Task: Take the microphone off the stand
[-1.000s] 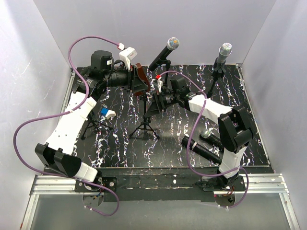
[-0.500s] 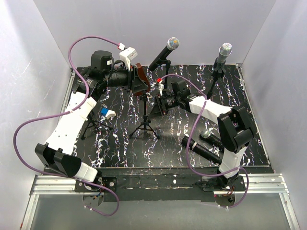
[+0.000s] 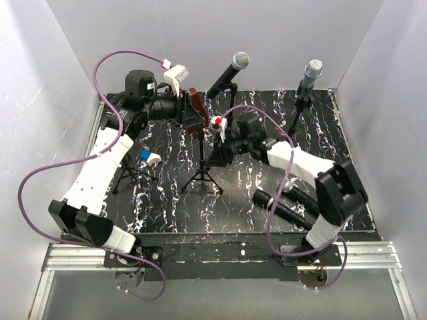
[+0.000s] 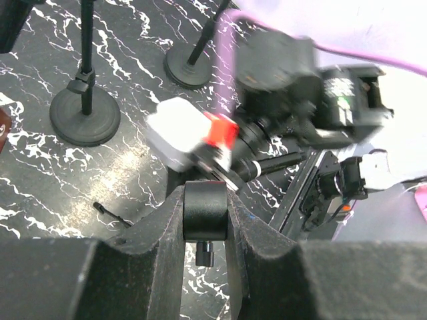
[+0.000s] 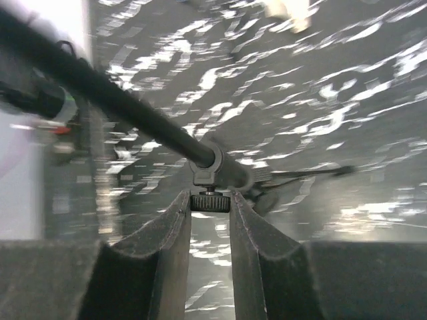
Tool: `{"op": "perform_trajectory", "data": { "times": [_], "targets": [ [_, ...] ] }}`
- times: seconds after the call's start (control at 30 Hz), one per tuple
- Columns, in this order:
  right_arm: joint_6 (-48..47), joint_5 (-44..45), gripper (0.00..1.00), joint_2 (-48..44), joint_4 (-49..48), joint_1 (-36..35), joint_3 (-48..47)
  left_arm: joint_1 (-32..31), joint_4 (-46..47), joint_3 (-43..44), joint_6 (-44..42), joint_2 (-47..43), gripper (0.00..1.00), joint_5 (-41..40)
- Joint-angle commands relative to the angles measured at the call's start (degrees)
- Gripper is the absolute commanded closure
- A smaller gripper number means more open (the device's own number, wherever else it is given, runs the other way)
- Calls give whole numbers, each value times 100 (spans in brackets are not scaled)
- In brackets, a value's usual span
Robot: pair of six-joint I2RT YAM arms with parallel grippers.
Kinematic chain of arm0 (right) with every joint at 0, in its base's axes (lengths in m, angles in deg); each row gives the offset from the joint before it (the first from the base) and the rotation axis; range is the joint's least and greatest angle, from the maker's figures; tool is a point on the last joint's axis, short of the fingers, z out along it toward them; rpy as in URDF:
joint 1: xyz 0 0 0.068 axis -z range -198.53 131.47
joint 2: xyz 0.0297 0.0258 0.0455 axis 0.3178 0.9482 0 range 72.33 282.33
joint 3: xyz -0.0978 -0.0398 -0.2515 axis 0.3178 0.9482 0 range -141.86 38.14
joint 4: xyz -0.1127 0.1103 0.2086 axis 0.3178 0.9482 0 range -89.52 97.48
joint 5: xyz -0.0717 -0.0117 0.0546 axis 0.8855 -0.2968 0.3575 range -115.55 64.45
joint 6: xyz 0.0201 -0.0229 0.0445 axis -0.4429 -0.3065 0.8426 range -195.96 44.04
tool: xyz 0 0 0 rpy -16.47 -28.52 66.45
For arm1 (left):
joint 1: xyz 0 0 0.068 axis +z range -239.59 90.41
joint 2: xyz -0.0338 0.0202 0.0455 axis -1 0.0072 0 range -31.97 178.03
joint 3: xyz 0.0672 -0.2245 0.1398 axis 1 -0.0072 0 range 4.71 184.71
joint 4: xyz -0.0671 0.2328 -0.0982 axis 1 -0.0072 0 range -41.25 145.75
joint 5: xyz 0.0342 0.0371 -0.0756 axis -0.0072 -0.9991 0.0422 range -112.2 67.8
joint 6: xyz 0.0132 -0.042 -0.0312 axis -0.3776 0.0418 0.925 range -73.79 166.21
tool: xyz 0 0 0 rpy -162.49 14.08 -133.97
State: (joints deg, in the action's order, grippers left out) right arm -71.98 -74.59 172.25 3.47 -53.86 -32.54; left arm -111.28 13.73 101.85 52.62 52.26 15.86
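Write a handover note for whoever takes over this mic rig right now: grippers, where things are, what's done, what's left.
Left gripper: shut on the top of the tripod stand.
Right gripper: jaws flank the knob under a stand joint; grip unclear.
Rear left microphone and rear right microphone sit in their stands; loose microphones lie on the table by the right arm.
Done: stand braced.
Left: lift a microphone free.
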Motion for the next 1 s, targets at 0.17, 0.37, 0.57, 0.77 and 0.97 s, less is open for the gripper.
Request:
{"op": "perform_trajectory", "data": {
  "times": [0.17, 0.37, 0.57, 0.77, 0.97],
  "targets": [
    [-6012, 3427, 99, -966, -4345, -914, 2241, 341, 211, -530, 378, -354, 100, 78],
    [-7385, 3165, 99, -649, -6477, -1019, 3102, 341, 326, -644, 448, -495, 100, 131],
    [-6291, 2970, 36, -1896, -2951, -1046, 2587, 341, 563, -863, 606, -670, 100, 298],
    [-4778, 2049, 38, -1793, 1383, -853, 593, 315, 862, -1118, 809, -820, 100, 474],
    [-1924, 1415, 37, -1274, 1646, -502, -95, 315, 959, -1206, 826, -873, 100, 465]
  ]
}}
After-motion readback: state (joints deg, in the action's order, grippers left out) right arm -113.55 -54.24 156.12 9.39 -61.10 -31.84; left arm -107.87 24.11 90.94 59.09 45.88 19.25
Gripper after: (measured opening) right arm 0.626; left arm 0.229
